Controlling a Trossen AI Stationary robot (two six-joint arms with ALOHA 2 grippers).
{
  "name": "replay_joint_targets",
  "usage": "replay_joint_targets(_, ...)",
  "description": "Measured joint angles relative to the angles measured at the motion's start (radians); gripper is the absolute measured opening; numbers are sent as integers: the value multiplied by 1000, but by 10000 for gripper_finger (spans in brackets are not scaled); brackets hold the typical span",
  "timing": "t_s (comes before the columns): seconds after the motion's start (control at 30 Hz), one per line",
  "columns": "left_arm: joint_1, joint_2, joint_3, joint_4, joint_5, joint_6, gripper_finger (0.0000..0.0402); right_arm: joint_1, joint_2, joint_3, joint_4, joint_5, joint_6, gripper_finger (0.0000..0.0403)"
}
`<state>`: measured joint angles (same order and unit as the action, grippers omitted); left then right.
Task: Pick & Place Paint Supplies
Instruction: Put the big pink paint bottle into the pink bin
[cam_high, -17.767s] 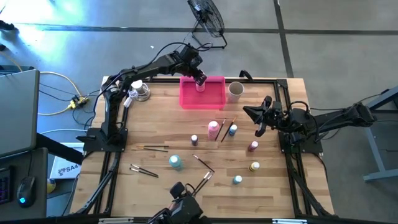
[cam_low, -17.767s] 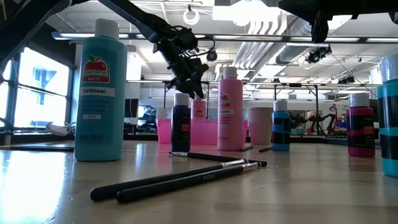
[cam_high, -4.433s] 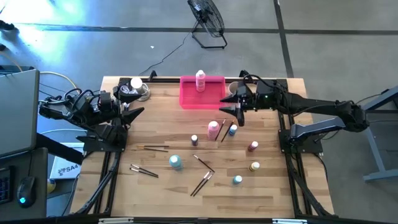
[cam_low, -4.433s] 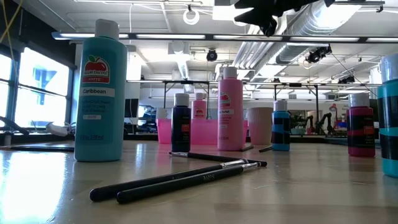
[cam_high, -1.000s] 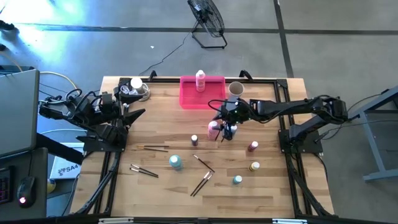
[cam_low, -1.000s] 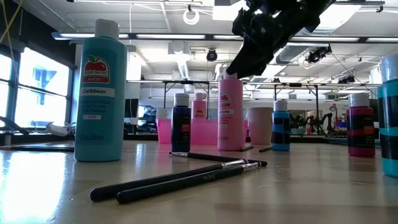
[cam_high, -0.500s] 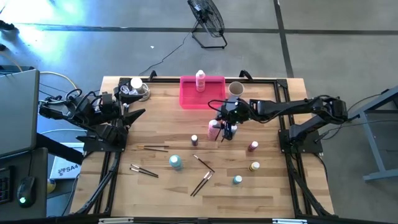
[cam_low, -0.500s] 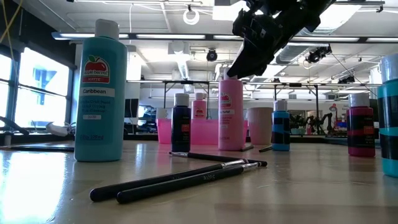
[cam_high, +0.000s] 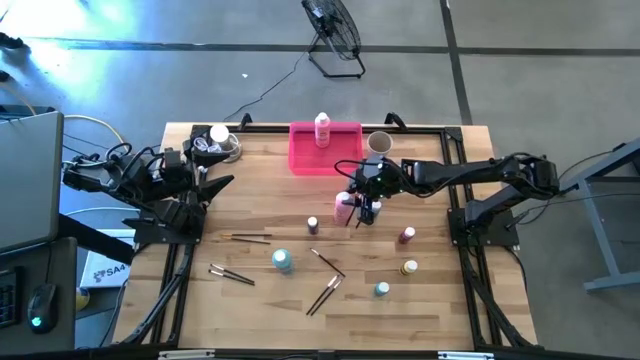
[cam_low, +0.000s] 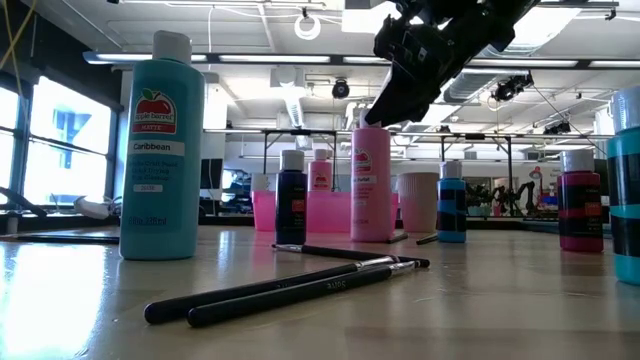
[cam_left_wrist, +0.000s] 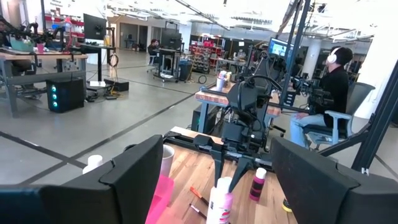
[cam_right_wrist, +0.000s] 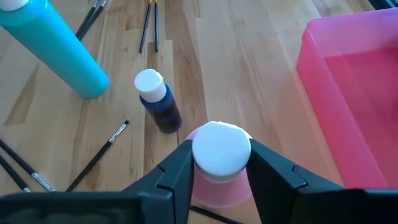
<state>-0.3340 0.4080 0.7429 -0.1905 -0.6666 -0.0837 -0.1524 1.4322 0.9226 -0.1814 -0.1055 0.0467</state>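
A tall pink bottle (cam_high: 343, 208) with a white cap stands upright on the wooden table's middle, and my right gripper (cam_right_wrist: 221, 155) is shut on it. A tiny dark blue bottle (cam_right_wrist: 158, 102) and a tall teal bottle (cam_high: 283, 260) stand nearby on their bases. Another pink bottle (cam_high: 322, 127) stands in the pink tray (cam_high: 300, 160). Tiny dark red (cam_high: 407, 236), yellow (cam_high: 409, 268) and teal (cam_high: 381, 289) bottles stand toward the right. Thin brushes (cam_high: 250, 237) lie flat. My left gripper (cam_left_wrist: 214, 149) waits open over the table's left edge. My right gripper pinches the pink bottle's white cap (cam_right_wrist: 221, 144) between its two fingers (cam_right_wrist: 180, 167), one on either side of the cap. The fingers come slanting down from the table's right side. The bottle stays upright with its base on the table (cam_low: 370, 238).
A pale cup (cam_high: 378, 145) stands right of the tray at the far edge. A tiny blue bottle (cam_high: 374, 209) stands just right of the held bottle. More brushes (cam_high: 322, 295) lie toward the near edge. A person sits at a desk beyond the table (cam_left_wrist: 329, 93).
My right gripper has come down and across to the pink bottle's cap, with its fingers now on either side of it. The bottle has kept standing on the table.
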Motion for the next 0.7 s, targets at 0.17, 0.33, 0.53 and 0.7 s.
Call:
replay_joint_targets(0.17, 0, 0, 0, -1, 0, 0, 294, 0, 0, 0, 0, 0, 0, 129)
replay_joint_targets(0.33, 0, 0, 0, -3, 0, 0, 294, 0, 0, 0, 0, -1, 0, 128)
replay_joint_targets(0.53, 0, 0, 0, -9, 0, 0, 294, 0, 0, 0, 0, -1, 0, 129)
replay_joint_targets(0.7, 0, 0, 0, -19, 0, 0, 294, 0, 0, 0, 0, -1, 0, 130)
